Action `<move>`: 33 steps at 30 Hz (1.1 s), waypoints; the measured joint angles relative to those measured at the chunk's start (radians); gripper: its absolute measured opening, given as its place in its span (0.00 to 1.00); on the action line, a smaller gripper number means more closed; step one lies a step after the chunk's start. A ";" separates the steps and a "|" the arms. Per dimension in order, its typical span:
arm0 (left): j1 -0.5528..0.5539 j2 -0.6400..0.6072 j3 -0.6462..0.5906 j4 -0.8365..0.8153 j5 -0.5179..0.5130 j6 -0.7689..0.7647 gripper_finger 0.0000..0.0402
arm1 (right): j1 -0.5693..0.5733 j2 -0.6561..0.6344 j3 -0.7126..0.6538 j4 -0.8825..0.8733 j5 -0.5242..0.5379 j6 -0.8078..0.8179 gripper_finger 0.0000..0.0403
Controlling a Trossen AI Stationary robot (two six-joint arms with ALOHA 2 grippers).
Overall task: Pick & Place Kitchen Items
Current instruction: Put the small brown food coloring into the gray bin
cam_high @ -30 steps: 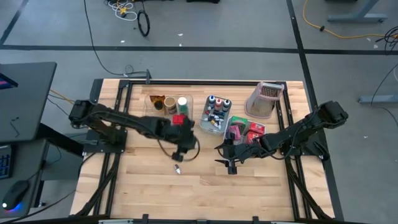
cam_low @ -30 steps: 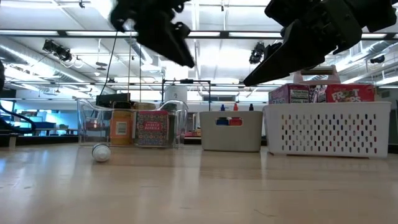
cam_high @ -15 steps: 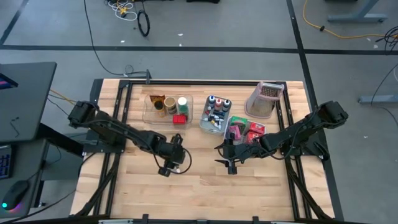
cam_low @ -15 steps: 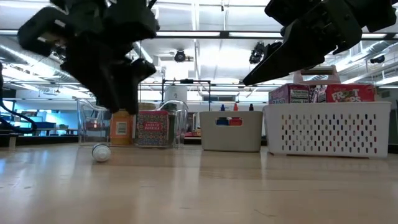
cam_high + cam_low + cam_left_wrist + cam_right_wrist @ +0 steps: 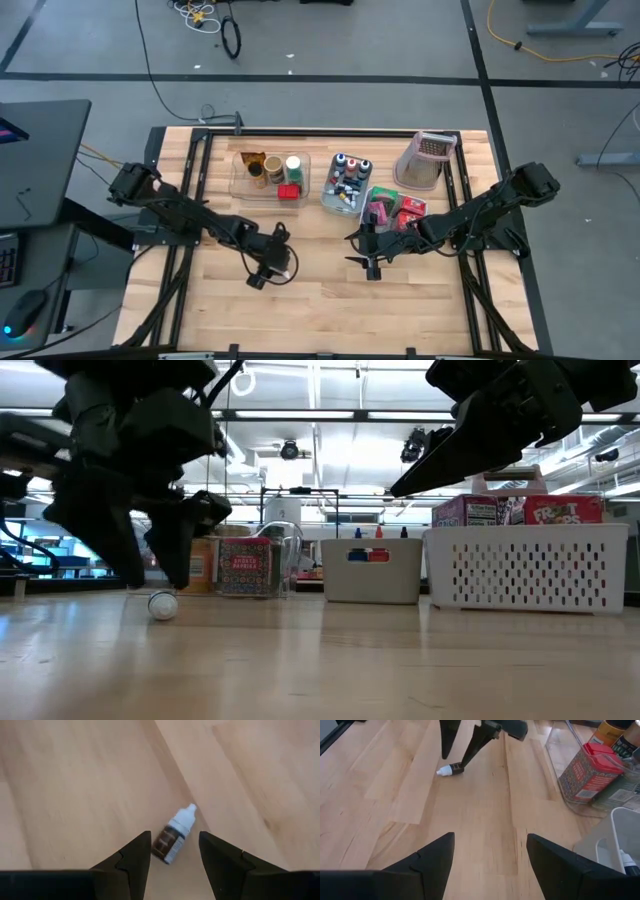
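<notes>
A tiny bottle (image 5: 171, 839) with a white cap and a brown label lies on its side on the bare wood. It also shows in the low view as the bottle (image 5: 162, 605) and in the right wrist view as the bottle (image 5: 451, 770). My left gripper (image 5: 174, 840) is open and low over it, pointing down, one finger on each side and no touch showing. The same left gripper (image 5: 264, 268) is near the table's middle, left of centre. My right gripper (image 5: 368, 262) hangs open above the table by the white bin, holding nothing.
A clear bin (image 5: 268, 173) at the far side holds jars and a red box (image 5: 587, 770). Right of it stand a grey bin (image 5: 345, 186) of small capped bottles, a white perforated bin (image 5: 396, 212) with pink and red boxes, and a tilted pinkish container (image 5: 424, 160). Bare wood lies toward the near edge.
My left gripper has moved from beside the clear bin toward the near edge and a little left. It has come down from high above the table until its open fingers straddle the tiny bottle. The bottle has stayed where it lay.
</notes>
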 joint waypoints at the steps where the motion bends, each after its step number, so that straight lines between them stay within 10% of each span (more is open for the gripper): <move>1: 0.000 0.000 -0.013 0.015 0.000 0.003 0.44 | 0.000 0.000 0.000 0.000 0.000 0.000 0.65; 17: 0.002 0.094 -0.043 0.181 -0.035 0.012 0.31 | 0.000 0.000 0.000 -0.001 0.000 0.003 0.65; 33: 0.199 0.099 0.036 0.628 -0.390 0.085 0.24 | 0.004 -0.004 0.004 -0.288 -0.014 0.117 0.65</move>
